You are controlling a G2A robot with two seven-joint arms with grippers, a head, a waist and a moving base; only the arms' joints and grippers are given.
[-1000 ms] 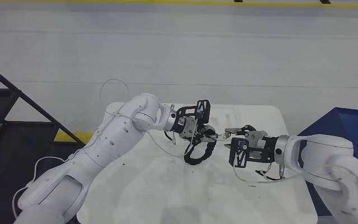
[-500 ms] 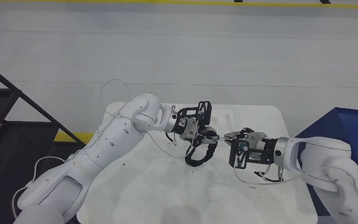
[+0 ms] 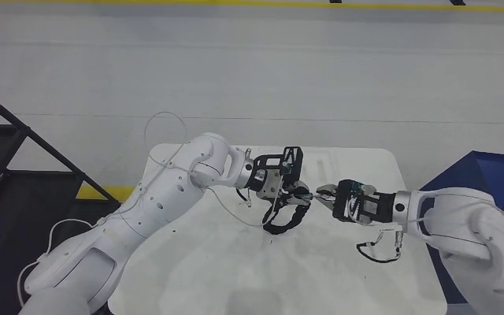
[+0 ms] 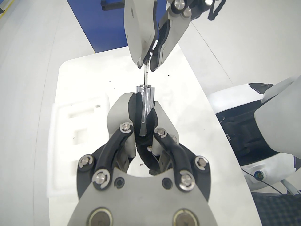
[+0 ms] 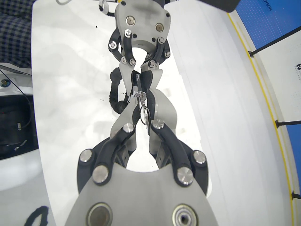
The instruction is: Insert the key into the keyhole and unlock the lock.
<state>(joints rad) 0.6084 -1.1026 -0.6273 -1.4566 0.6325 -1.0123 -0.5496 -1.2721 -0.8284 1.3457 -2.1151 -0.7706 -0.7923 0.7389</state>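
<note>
White surface (image 3: 236, 268) lies below both arms, which meet above its middle. Nearest in the left wrist view, the left gripper (image 4: 144, 104) is clamped on the chrome barrel of the lock (image 4: 147, 95), with the barrel's end pointing away from the wrist. The lock's black cable (image 3: 282, 218) hangs in a loop beneath it toward the surface. Just beyond, facing it head-on, the right gripper (image 4: 147, 65) is pinched tight on the head of the key (image 4: 146, 76). The key's blade meets the barrel's end face and seems to sit in the keyhole, though how deep cannot be told. A key ring (image 5: 144, 115) sits between the right gripper's fingers. Farther back on the surface rests a white foam tray (image 4: 77, 123) with recesses. A blue cabinet (image 4: 94, 24) stands on the floor past the surface's edge.
</note>
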